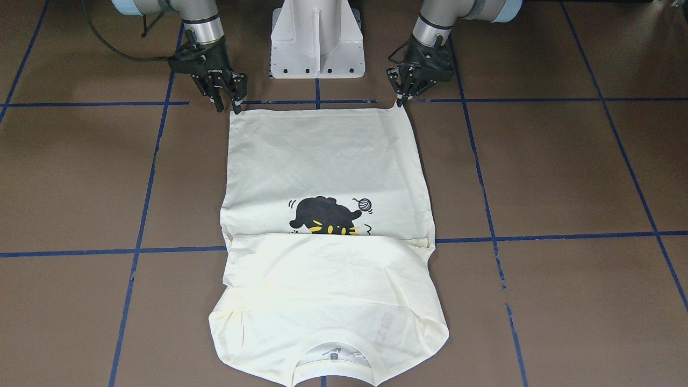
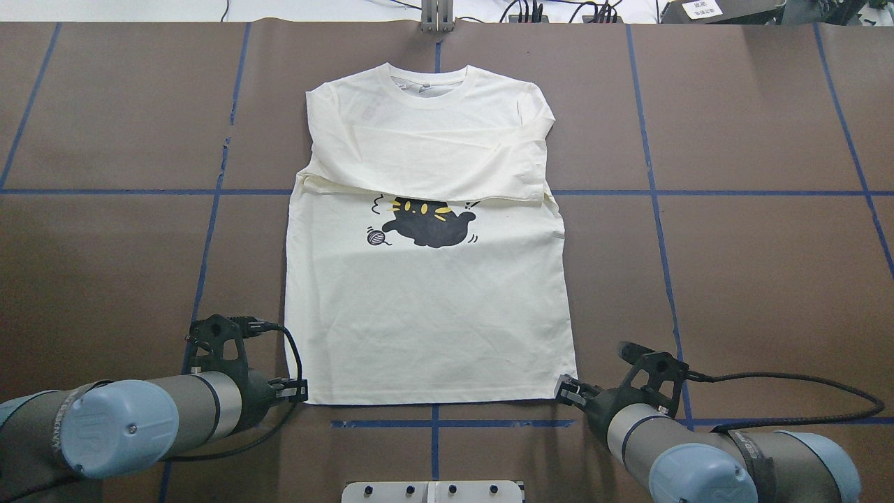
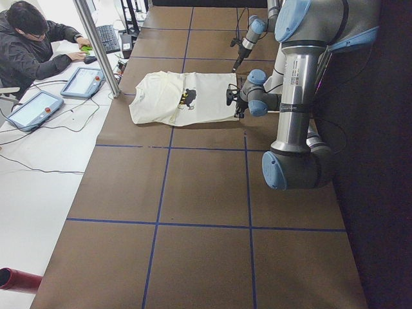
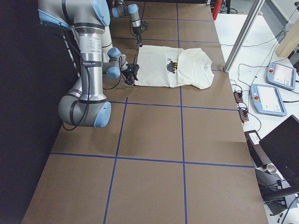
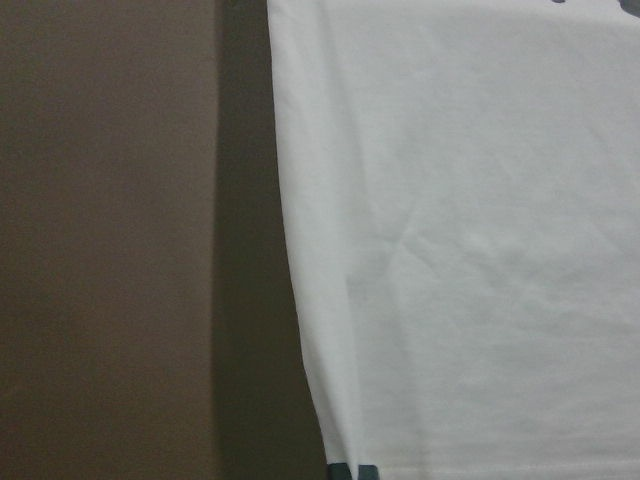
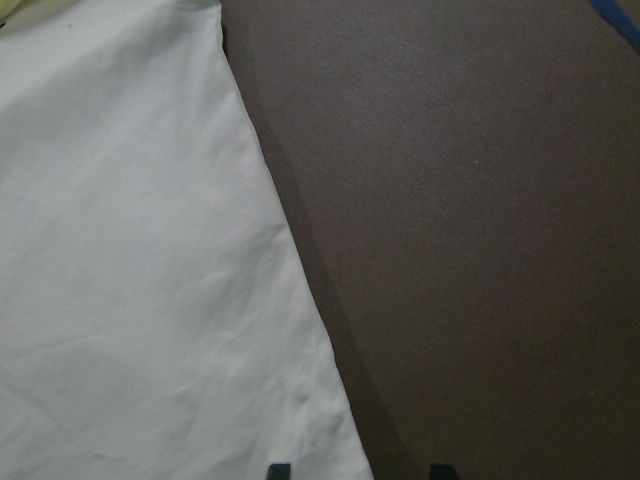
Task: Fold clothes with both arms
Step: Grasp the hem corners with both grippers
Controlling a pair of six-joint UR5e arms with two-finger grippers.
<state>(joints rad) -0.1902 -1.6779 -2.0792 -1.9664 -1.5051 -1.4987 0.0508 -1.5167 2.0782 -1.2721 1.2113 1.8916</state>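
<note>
The cream-white T-shirt lies flat, collar far from me and hem toward my base. Its sleeves are folded across the chest and hide the top of the black cat print. My left gripper sits at the hem's left corner. Its fingertips are together on the cloth edge, so it looks shut on that corner. My right gripper is at the other hem corner and is open. Its two fingertips stand apart, one over the cloth, one over the table.
The brown table carries blue tape lines. My white pedestal base stands just behind the hem. A person sits at the far side by tablets and a metal post. Cables lie beyond the far edge.
</note>
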